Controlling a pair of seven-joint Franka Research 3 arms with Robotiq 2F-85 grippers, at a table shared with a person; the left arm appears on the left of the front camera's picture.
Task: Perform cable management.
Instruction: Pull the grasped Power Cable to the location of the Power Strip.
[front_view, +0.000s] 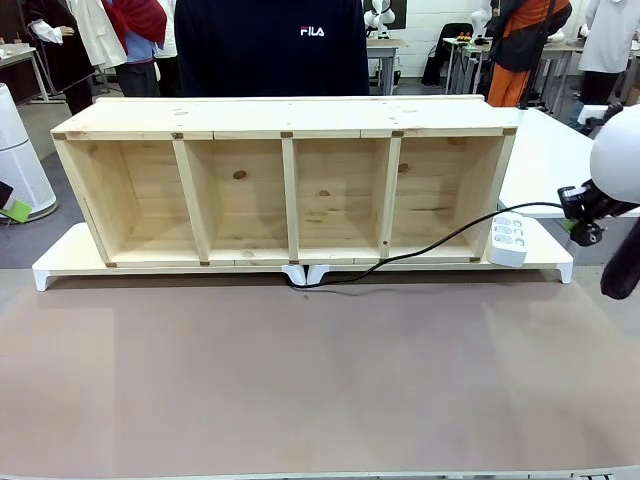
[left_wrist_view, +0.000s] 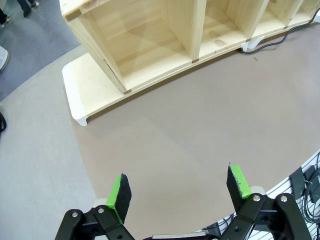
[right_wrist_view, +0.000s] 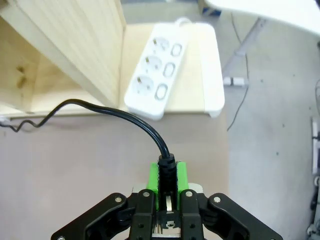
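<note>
Right claw (right_wrist_view: 167, 175) pinches the cable (right_wrist_view: 159, 147) at its plug end; the cord trails leftward past the power strip (right_wrist_view: 155, 75), down to the surface (front_view: 300, 380) by the shelf's (front_view: 285, 120) middle. Left claw (left_wrist_view: 180, 192) gapes wide, empty, well away.

The front view looks across the table (front_view: 300, 380) from the robot's side, straight at the wooden shelf (front_view: 290, 130). The left wrist view looks down from higher up on the shelf's left end. The right wrist view hangs close over the power strip (right_wrist_view: 155, 75) at its right end. The cable (right_wrist_view: 120, 114) appears in all three.
</note>
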